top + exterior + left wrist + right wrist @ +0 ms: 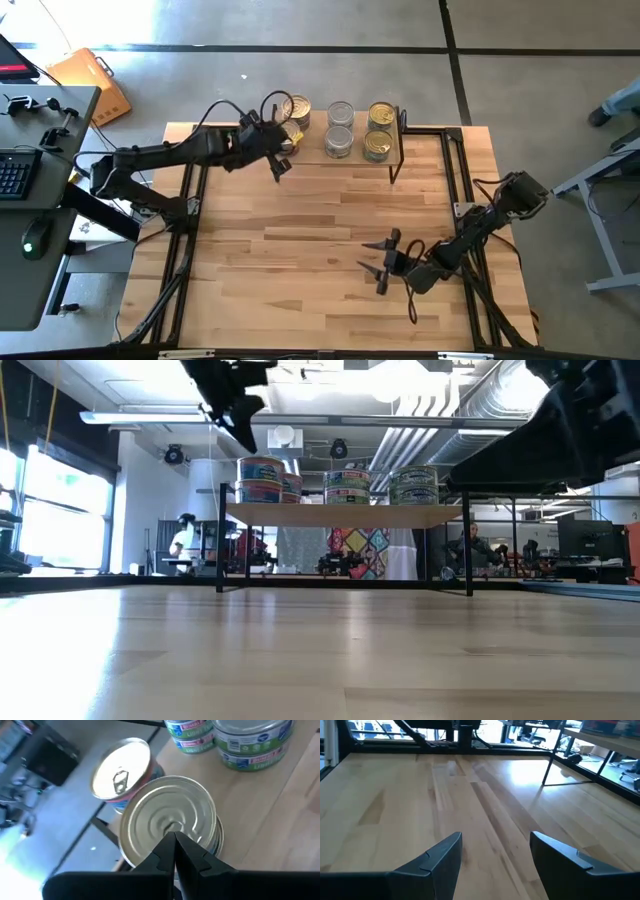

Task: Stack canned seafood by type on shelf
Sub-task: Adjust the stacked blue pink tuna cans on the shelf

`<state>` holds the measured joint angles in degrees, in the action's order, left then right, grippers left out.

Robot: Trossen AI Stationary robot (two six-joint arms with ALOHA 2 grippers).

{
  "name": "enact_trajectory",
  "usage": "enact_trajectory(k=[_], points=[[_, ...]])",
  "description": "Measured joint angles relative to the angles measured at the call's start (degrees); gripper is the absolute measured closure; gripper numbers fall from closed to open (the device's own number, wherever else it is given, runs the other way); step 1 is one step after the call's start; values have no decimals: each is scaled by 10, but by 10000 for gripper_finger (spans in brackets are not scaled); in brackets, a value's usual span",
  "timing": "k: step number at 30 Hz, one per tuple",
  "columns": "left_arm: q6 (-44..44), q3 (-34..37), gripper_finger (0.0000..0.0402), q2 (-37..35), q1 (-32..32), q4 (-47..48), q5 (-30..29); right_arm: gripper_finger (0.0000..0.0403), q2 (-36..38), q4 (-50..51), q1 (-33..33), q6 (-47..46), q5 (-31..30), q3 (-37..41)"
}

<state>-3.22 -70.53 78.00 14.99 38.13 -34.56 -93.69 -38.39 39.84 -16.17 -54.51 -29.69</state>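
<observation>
Dark left end effector (279,170), pressed together, hangs seemingly just above shelf's (352,158) silver-lidded tin (171,822).

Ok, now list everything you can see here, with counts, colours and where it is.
tins: six lids seen from above, silver and gold, on the shelf, in stacks
shelf: one, light wood on black legs, table's far edge
table: one, light slatted wood
keyboard: one, black, on a desk left of the table
people: at least two, in the room behind
left gripper: black, shut, over a silver-lidded tin
right gripper: black, open, over bare table
</observation>
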Motion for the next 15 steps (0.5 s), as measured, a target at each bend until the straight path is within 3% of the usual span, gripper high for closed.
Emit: enact_trajectory(k=[15], points=[[-3, 8, 401, 0, 19, -43, 135, 177, 0, 1, -9, -4, 0, 0]])
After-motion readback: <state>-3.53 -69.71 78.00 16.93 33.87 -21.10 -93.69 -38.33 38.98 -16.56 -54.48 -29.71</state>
